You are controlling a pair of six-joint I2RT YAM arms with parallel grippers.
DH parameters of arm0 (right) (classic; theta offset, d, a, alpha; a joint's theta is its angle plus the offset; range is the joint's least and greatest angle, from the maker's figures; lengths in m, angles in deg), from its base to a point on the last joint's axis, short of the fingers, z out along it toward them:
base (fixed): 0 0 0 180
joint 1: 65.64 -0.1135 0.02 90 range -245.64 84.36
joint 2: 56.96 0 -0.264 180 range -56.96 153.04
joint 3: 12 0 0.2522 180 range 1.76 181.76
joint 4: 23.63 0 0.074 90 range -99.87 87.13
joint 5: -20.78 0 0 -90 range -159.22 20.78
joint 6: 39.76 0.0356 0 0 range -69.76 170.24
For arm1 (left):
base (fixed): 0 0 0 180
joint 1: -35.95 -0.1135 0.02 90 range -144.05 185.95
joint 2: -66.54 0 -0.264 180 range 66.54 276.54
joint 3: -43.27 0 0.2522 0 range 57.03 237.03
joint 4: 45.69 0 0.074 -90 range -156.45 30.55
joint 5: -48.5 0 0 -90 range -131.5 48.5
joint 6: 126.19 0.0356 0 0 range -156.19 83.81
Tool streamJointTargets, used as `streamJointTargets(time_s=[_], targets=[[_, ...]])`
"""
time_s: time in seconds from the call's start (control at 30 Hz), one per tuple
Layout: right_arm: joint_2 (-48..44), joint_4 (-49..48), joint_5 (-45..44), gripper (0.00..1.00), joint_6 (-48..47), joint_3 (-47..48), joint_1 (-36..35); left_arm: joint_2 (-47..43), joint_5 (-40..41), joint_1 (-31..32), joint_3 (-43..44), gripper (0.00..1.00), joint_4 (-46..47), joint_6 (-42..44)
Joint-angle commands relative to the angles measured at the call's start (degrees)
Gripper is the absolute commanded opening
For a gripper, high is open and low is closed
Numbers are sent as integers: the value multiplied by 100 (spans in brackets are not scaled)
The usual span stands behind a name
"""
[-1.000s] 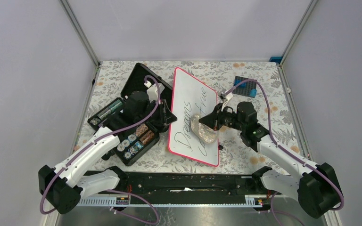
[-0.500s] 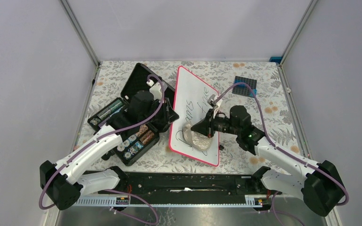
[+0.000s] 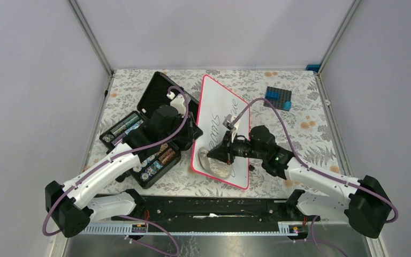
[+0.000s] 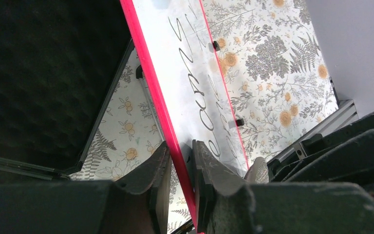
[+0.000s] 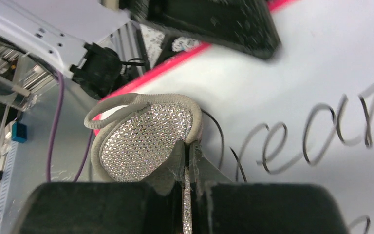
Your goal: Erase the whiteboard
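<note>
Top external view: finds the whiteboard (image 3: 214, 101) mid-worktop (image 3: 310, 139), long axis running from far edge toward the near rail, near end skewed slightly right. Puts the right hand (image 3: 214, 155) over the board's near-left corner, clenched on a grey mesh cloth (image 3: 217, 165) pressed to the surface. Places the left hand (image 3: 192, 134) at the board's left long edge, just beside the open black battery case (image 3: 150, 139).

Left wrist view: shows fingers either side of the pink rim, apparently pinching it, presumably to steady the board.

Right wrist view: confirms cloth (image 5: 146, 141) nipped between the fingertips, with black handwriting (image 5: 311, 141) starting right beside it.

Judged: writing lies farward from the cloth along the long axis, so next strokes likely need to run up-board, away from the bases. Smooth, slick surface; open room on the board's right side, crowded on the left by case and left hand.
</note>
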Motion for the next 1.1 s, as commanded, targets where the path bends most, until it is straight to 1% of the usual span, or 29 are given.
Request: streamJointTargets(time_s=[0.0,0.07,0.13,0.2,0.27,0.37,0.47,0.57,0.63,0.73,0.8,0.87,0.97,1.07], targets=[[-437,767,-1000,0,164,-742,-51,-11,-264,222,156,0,182,150],[-980,1235,-1654,0,408,-1152,-49,-27,-247,222,156,0,183,181],[-1534,1597,-2085,0,752,-1520,-44,-54,-227,224,140,0,180,226],[-1962,1683,-2075,0,971,-1827,-49,-79,-228,228,115,0,177,255],[-2095,1637,-2005,0,1008,-1959,-49,-92,-191,222,88,0,184,238],[-1728,1468,-1771,0,700,-1653,-60,-102,-171,230,47,0,247,174],[-1189,1132,-1231,0,400,-1086,-77,-139,-146,266,8,0,299,58],[-924,702,-1012,0,249,-413,-100,-207,-55,312,-105,0,464,-30],[-698,450,-1038,0,225,45,-102,-203,17,334,-145,0,527,-60],[-220,422,-1273,0,168,568,-101,-171,90,350,-110,0,537,-101],[-23,357,-1456,0,155,474,-97,-210,138,360,-116,0,533,-126],[-12,302,-1611,0,177,130,-96,-258,199,370,-141,0,531,-119],[-268,465,-1880,0,291,-516,-101,-300,213,369,-151,0,511,-110],[-652,869,-2197,0,415,-1117,-85,-328,214,375,-175,0,512,-97]])
